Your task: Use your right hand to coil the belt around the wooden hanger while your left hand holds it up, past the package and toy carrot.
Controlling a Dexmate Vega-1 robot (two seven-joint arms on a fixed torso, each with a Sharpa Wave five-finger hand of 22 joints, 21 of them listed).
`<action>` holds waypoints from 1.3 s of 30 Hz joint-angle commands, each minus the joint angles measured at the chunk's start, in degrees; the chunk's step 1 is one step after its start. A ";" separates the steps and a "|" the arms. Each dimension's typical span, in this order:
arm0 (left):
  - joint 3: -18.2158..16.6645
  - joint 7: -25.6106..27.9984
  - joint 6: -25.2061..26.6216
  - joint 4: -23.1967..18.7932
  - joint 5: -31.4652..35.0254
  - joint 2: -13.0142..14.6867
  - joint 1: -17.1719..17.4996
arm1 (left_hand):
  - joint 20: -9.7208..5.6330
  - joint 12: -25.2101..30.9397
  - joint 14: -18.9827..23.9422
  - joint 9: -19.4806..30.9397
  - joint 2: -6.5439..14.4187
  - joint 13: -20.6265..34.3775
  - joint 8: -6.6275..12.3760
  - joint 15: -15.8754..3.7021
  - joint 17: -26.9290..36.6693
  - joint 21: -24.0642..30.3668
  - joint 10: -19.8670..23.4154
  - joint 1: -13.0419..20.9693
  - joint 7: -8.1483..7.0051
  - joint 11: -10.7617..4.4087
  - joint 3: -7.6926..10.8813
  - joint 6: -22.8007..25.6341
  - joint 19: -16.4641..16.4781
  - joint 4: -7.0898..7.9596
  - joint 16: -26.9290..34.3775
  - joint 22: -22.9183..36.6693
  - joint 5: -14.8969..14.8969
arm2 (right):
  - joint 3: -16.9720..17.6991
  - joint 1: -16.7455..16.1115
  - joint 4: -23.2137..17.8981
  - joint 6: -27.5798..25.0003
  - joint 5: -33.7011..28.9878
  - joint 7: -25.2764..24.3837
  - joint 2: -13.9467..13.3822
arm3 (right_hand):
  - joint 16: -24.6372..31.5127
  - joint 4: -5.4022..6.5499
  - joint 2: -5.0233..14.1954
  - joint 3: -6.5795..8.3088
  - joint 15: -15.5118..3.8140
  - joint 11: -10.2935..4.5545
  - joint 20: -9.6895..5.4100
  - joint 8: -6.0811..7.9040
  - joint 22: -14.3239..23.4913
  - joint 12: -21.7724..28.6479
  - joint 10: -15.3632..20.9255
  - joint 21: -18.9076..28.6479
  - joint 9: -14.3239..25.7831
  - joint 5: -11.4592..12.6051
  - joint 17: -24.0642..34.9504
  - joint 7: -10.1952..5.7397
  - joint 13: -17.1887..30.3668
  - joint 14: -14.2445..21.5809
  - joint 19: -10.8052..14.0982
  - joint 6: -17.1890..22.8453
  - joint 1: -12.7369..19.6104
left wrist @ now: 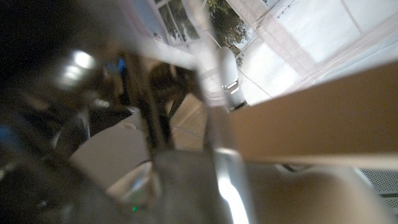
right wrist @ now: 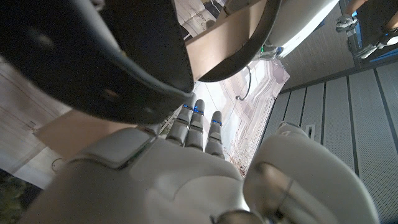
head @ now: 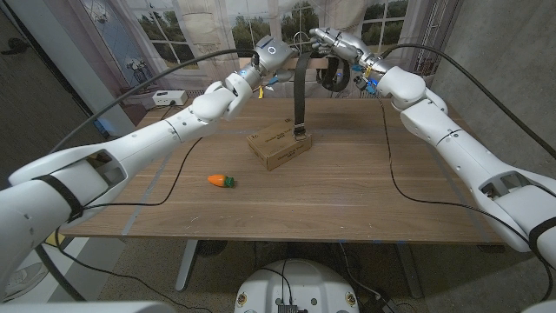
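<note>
Belt [head: 300, 91]: black, hanging between raised hands, free end touching package [head: 280, 145]. Hanger: between raised hands. Right hand [head: 334, 42]: opening beside coiled belt. Left hand [head: 271, 54]: raised beside belt, grip unclear. Toy carrot [head: 221, 181]: on surface [head: 347, 200], near package.

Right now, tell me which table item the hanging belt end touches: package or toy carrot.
The package: the belt hangs down onto its top. The toy carrot lies apart, nearer the front.

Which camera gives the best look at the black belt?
The head view: the belt hangs between the raised hands down to the package. The right wrist view shows close dark loops; the left wrist view is too blurred.
</note>
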 commanded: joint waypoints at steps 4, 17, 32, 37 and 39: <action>-0.46 0.67 -2.09 0.52 -0.78 0.26 0.03 | -2.93 0.07 0.19 0.14 -0.21 0.19 0.45 0.04 -0.10 -0.07 -0.57 -0.19 -0.01 -0.84 0.22 0.34 -0.19 0.39 -0.13 0.15 0.51 | 2.71 -0.51 4.62 3.92 5.66 -2.26 1.63 | -0.45 -0.13 0.19 -0.53 -0.36 -0.51 -0.17 -1.03 -0.07 -0.97 -1.32 -1.66 -0.09 0.44 -1.79 -0.14 -0.68 -3.55 -1.68 1.20 -0.59; -2.65 -1.49 -3.95 -0.86 -6.39 0.58 0.97 | -2.90 0.03 0.56 0.11 -0.26 0.19 0.51 0.05 0.15 -0.06 -0.72 -0.13 0.10 -0.84 0.19 0.37 -0.20 0.45 0.17 0.12 0.72 | 4.94 -2.50 3.01 6.00 4.34 -8.59 0.89 | -0.29 -1.23 0.79 -0.75 -1.06 -1.62 -0.50 -3.41 -0.31 -2.14 -2.72 -6.55 -0.06 0.89 -6.89 -0.45 -2.86 -9.60 -7.01 3.73 -0.50; -7.19 -13.25 0.28 -8.29 -16.16 2.78 4.57 | -2.81 0.02 0.40 0.24 -0.20 0.19 0.66 0.03 0.07 -0.09 -0.82 -0.06 0.23 -0.82 0.18 0.42 -0.20 0.49 0.06 0.06 0.89 | 7.17 -4.82 1.37 6.04 4.42 -13.56 0.10 | -0.27 -1.44 0.79 -0.97 -1.09 -1.98 -0.40 -4.24 -0.33 -2.19 -2.70 -7.80 -0.04 1.02 -8.49 -0.63 -3.54 -11.23 -7.70 4.34 -0.73; -8.58 -21.72 5.02 -11.99 -20.19 3.56 5.61 | -2.83 0.05 0.57 0.40 -0.08 0.19 0.70 -0.02 0.31 -0.12 -0.81 -0.04 0.28 -0.71 0.18 0.26 -0.19 0.52 0.26 -0.06 0.91 | 7.56 -5.81 0.37 6.94 3.88 -14.94 -0.02 | -0.13 -1.46 0.79 -1.04 -1.06 -1.83 -0.43 -4.37 -0.33 -2.11 -2.47 -7.94 -0.04 1.06 -8.85 -0.61 -3.69 -11.23 -7.46 4.63 -0.83; -9.09 -23.92 6.47 -12.90 -21.74 3.85 5.96 | -2.82 0.04 0.24 0.52 -0.02 0.20 0.72 0.00 -0.03 -0.12 -0.86 -0.03 0.39 -0.69 0.18 0.10 -0.12 0.54 -0.08 -0.10 0.91 | 7.52 -6.07 -0.11 7.11 3.57 -15.08 -0.21 | -0.06 -1.46 0.78 -1.08 -1.12 -1.87 -0.49 -4.41 -0.33 -2.09 -2.41 -7.99 -0.04 1.08 -9.00 -0.62 -3.75 -11.19 -7.34 4.80 -0.89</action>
